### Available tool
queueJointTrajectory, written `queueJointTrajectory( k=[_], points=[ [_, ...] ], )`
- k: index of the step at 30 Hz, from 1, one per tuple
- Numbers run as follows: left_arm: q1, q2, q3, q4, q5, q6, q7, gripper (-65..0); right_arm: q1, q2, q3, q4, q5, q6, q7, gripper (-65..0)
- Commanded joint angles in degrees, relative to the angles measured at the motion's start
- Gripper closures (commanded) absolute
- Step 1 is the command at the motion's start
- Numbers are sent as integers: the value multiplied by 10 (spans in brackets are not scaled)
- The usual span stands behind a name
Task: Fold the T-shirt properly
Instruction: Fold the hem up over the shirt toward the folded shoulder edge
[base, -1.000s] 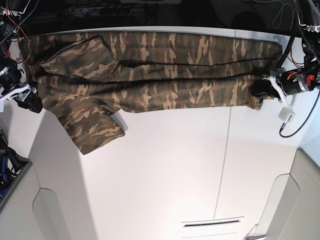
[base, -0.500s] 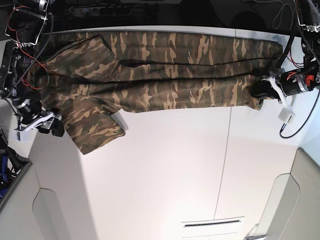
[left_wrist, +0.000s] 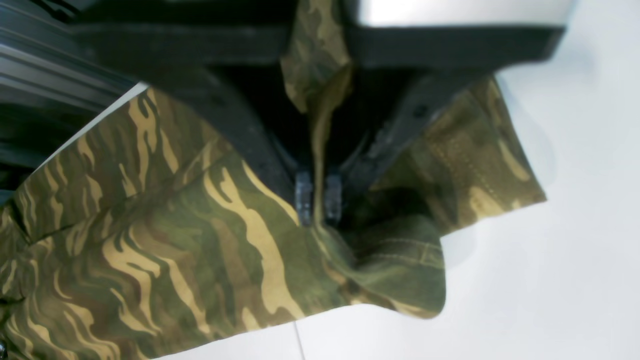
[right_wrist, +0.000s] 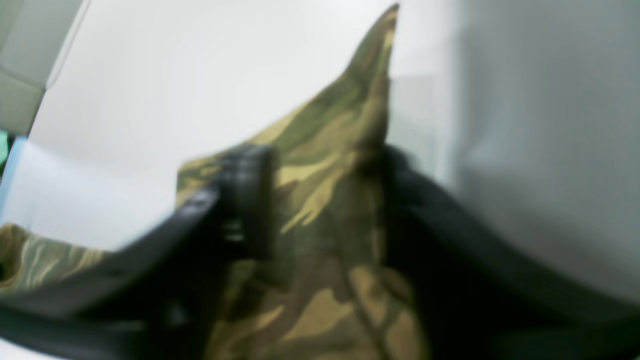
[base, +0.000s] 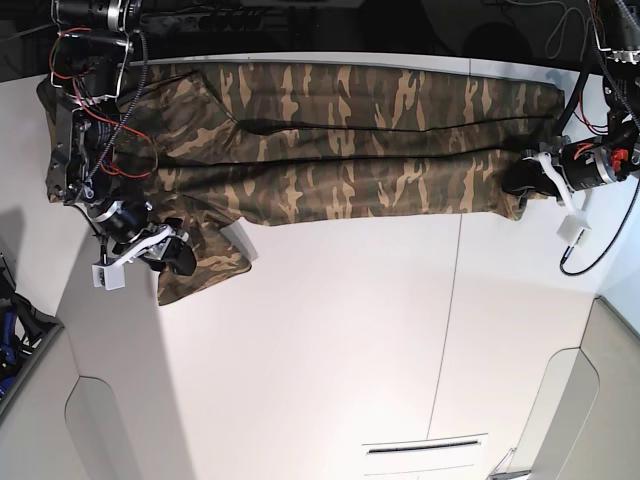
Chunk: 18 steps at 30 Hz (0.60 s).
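base view, lower part of the frame: bare white table (base: 330, 350), nothing lying on it there. middle left: the right gripper (base: 172, 254) sat over the free sleeve (base: 200, 262) of the t-shirt (base: 350, 140), which hung out below the body of the garment. right wrist view: the two dark fingers (right_wrist: 247, 200) stood on either side of a raised peak of camouflage cloth (right_wrist: 340, 165), with fabric between them; the picture was blurred, so whether the pads were already pressing the cloth could not be told. middle right of the base view: the left gripper (base: 527, 177) sat at the lower corner of the hem. left wrist view: its fingertips (left_wrist: 303, 192) were pinched tight on a thin fold of the hem, with cloth running up between them. upper part of the base view: the t-shirt lay stretched as a long band across the far edge of the table, from upper left to upper right, with a lengthwise crease along its middle.

step in hand, as judged: securing the sleeve to pull it out to the left. to do it well, the right gripper would need a full bite on both sleeve layers before lifting, while the left grip kept the hem taut so that the band would not drag or bunch. the lift should be low and the sleeve laid flat below the body.
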Motion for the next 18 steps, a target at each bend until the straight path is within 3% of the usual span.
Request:
queueJointTrajectory(
  k=[1, 2, 3, 6, 13, 18],
  points=[
    [-6, -10, -5, 9, -10, -5, -9, 0, 7, 4, -1, 4, -7, -3, -10, -135],
    [-6, -10, -5, 9, -10, -5, -9, 0, 6, 3, -1, 8, -7, -3, -11, -44],
    [-6, -10, -5, 9, -10, -5, -8, 0, 6, 3, -1, 14, -7, -3, -12, 0],
    [-7, -10, -5, 9, -10, -5, -9, 0, 6, 3, 3, 49, 0, -3, -54, 0],
    [-7, -40, -5, 55, -31, -5, 14, 0, -10, 5, 73, 227, 98, 0, -247, 0],
    [20, -43, -25, 140, -17, -5, 29, 0, -82, 39, 136, 346, 214, 2, -302, 0]
  ],
)
